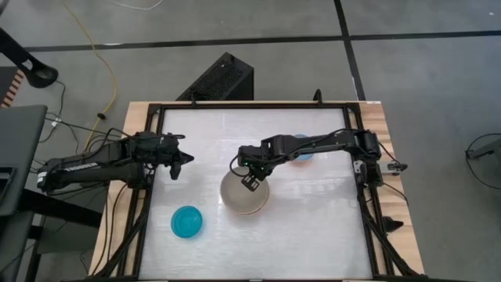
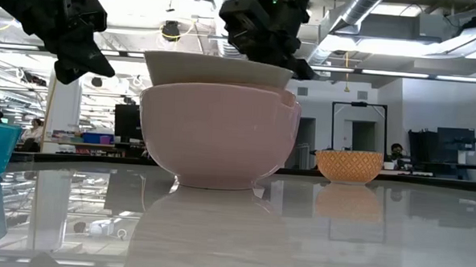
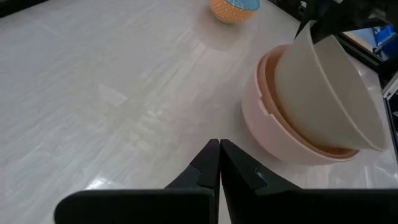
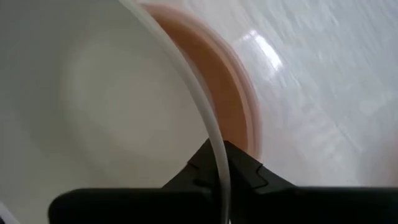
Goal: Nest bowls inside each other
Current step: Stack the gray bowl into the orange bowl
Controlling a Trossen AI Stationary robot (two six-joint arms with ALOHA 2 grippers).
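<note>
Salmon-pink bowl (image 2: 218,137), smooth and round, sits mid-bench as the right gripper (image 4: 219,168) pinches the thin rim of a cream-white bowl (image 3: 326,93), lowering it tilted into the pink one, apparently to nest it. Left gripper (image 1: 182,162), fingers closed and empty, waits apart. Teal bowl (image 1: 187,222) rests nearby.

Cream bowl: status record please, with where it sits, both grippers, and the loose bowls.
cream bowl: tilted inside pink bowl, not fully seated
right gripper: pinching the cream bowl's rim
left gripper: shut, empty, above the table's left side
teal bowl: alone, front left
small bowl: orange outside, blue inside, far right, alone
</note>
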